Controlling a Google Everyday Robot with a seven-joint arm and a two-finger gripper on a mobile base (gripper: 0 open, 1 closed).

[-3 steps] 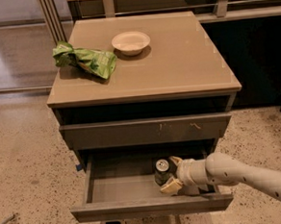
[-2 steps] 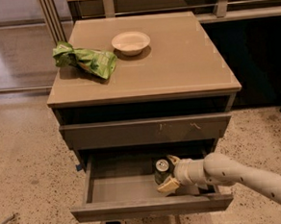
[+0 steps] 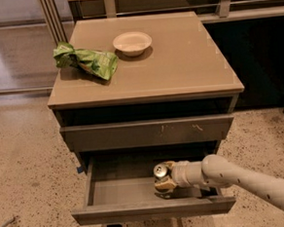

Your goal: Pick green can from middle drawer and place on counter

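The middle drawer is pulled open below the drawer front with pale scratch marks. The green can stands upright in it, right of centre, and shows mostly its silver top. My gripper reaches into the drawer from the right, right up against the can and level with it. The can's dark body is mostly hidden by the gripper. The counter is the tan top of the cabinet above.
On the counter, a bright green snack bag lies at the left and a small pale bowl sits at the back centre. The scratched upper drawer front overhangs the open drawer. Speckled floor surrounds the cabinet.
My gripper has moved a little to the left inside the drawer. The can has shifted slightly left with it.
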